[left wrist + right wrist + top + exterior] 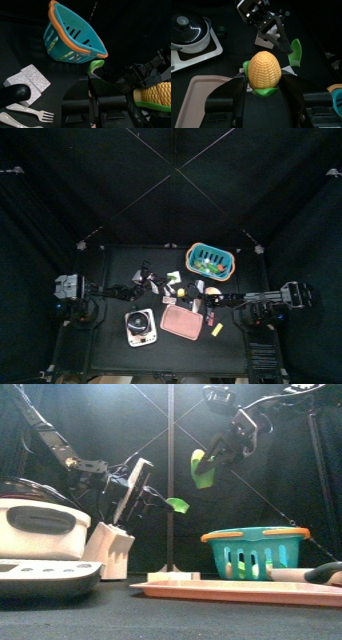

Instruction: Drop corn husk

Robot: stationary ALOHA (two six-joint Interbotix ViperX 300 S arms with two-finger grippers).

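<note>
My right gripper (264, 86) is shut on an ear of yellow corn (264, 70) and holds it high above the table; the front view shows only its green husk (201, 470). My left gripper (92, 80) is shut on a thin strip of green husk (97, 65) close beside the corn (157, 95). That strip also shows in the front view (178, 505) and in the right wrist view (296, 51). Both grippers meet over the table's middle (187, 286).
A teal basket with an orange rim (210, 257) (254, 549) (70, 35) stands at the back right. A pink tray (185, 321) (227, 589) lies at the front. A lidded pot on a hot plate stands front left. White forks (27, 117) and a grey block (30, 77) lie nearby.
</note>
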